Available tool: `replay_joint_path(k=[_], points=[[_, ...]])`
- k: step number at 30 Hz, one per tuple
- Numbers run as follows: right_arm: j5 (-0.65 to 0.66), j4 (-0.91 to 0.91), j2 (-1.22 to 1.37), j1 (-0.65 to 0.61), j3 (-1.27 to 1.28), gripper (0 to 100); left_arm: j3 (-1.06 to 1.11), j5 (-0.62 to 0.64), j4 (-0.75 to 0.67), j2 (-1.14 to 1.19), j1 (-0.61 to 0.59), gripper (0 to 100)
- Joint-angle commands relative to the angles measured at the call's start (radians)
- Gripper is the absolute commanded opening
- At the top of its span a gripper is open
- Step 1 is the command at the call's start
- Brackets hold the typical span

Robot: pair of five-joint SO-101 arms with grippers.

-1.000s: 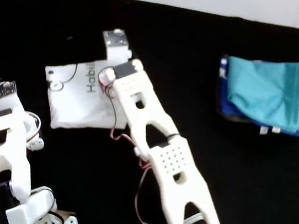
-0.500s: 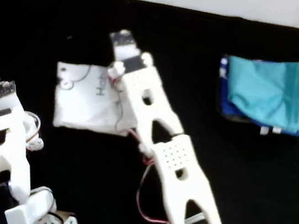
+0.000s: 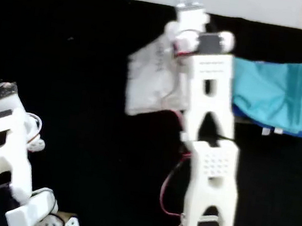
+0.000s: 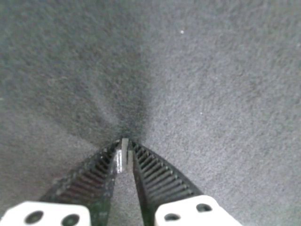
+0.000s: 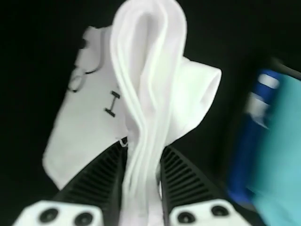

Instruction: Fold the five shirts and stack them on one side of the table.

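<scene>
From where I stand, the right arm lies across the left edge of the folded stack at the far right of the black tabletop. A teal shirt sits on top with a blue shirt peeking out beneath; I can make out those 2 layers and cannot count any more. Both arm bases are cut off at the near edge. The right pincer is clamped on a bunched fold of the white shirt, the cloth squeezed between the 2 ribbed jaws. In the high view its tips are tucked behind the wrist. The shirt hangs just left of that arm, beside the stack and apart from it. Its long axis runs roughly far to near, the lower end leaning a little left. It looks smeared there, so its dark print is unreadable, and I cannot tell whether its near end touches the tabletop. At the near left, the left pincer is pressed together on nothing, pointing down at bare cloth, well apart from the shirts.
</scene>
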Motion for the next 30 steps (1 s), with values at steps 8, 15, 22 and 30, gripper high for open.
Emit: replay_joint_path(k=[8, 15, 22, 30], points=[[0.307, -0.085, -0.182, 0.363, 0.147, 0.5, 0.002, 0.000, -0.031, -0.002, -0.005, 1], [0.325, -0.202, 0.016, 0.452, 0.240, 0.5, 0.002, 0.000, -0.031, -0.002, -0.004, 1], [0.325, -0.128, 0.101, 0.437, 0.128, 0.5, 0.002, 0.000, -0.031, -0.002, -0.004, 1], [0.339, 0.005, -0.036, 0.403, -0.202, 0.5, 0.002, 0.000, -0.031, -0.002, -0.004, 1]])
